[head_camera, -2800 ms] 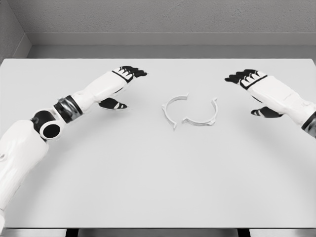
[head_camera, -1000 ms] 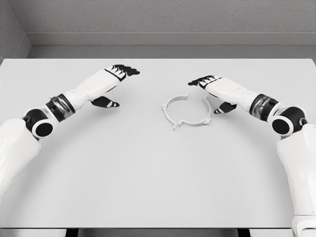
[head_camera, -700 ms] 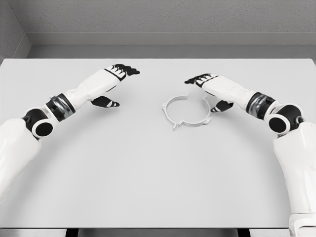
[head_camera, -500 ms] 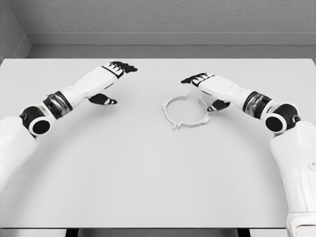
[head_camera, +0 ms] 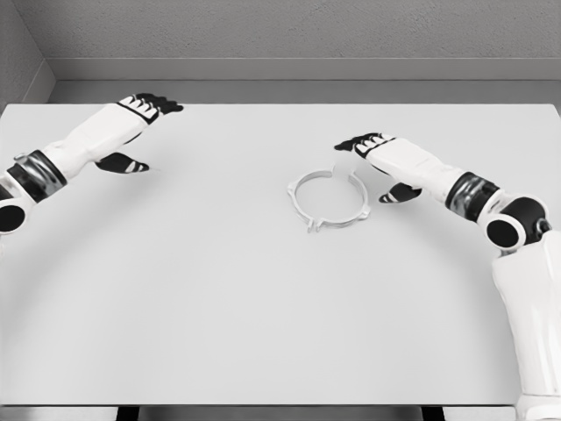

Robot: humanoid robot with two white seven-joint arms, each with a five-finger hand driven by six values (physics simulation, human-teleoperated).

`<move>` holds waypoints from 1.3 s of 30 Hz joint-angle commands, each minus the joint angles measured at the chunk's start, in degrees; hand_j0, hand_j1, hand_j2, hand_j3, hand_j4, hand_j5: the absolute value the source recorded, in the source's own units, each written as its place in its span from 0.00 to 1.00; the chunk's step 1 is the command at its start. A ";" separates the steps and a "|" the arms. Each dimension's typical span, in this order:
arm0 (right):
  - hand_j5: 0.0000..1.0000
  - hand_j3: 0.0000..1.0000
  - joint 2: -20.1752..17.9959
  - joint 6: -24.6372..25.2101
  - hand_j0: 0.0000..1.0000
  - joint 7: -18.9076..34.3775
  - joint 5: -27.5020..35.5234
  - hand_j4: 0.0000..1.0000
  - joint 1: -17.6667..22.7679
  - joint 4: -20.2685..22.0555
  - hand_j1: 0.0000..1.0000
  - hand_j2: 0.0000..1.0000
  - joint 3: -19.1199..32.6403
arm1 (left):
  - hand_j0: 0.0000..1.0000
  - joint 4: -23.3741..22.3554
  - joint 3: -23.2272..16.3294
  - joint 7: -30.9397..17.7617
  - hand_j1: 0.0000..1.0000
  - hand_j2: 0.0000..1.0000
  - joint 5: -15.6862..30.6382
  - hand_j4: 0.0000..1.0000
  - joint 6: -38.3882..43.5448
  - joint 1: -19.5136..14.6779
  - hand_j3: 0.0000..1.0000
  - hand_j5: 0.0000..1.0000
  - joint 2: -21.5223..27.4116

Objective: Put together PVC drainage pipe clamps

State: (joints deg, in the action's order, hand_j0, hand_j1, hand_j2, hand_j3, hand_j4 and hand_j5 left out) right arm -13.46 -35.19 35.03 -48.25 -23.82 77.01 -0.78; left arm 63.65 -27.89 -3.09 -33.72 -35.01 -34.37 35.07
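Observation:
Two white half-ring clamp pieces lie closed together as one clamp ring [head_camera: 327, 198] flat on the white table [head_camera: 263, 298], a little right of centre. My right hand [head_camera: 379, 153] hovers just beyond the ring's upper right edge, fingers spread and holding nothing, thumb [head_camera: 401, 195] lowered beside the ring. My left hand [head_camera: 138, 118] is far off at the upper left, open and empty, well away from the ring.
The table's back edge faces a grey wall [head_camera: 289, 35] across a strip of grey floor just behind both hands. My right forearm and elbow [head_camera: 508, 230] run along the right side.
The right half-ring has been pushed left by my right hand until the two halves form one ring. My right hand then drew back slightly right. My left hand swung far to the upper left.

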 commanded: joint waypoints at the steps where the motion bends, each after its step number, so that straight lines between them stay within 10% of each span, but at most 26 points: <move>1: 1.00 1.00 -0.52 0.19 1.00 -0.03 0.62 1.00 0.17 2.09 1.00 1.00 0.17 | 1.00 -0.02 0.29 0.01 1.00 1.00 0.40 1.00 0.01 0.00 1.00 1.00 1.67; 39: 1.00 1.00 -0.60 0.19 1.00 -0.03 0.18 1.00 3.34 5.08 1.00 1.00 -2.73 | 1.00 -0.11 1.00 0.01 1.00 1.00 0.40 1.00 0.01 0.35 1.00 1.00 2.19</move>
State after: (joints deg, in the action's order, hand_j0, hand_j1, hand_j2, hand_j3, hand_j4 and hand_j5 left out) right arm -14.15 -35.17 35.03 -48.41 -20.48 82.09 -3.46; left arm 63.59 -26.96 -3.09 -33.69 -35.02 -34.01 37.24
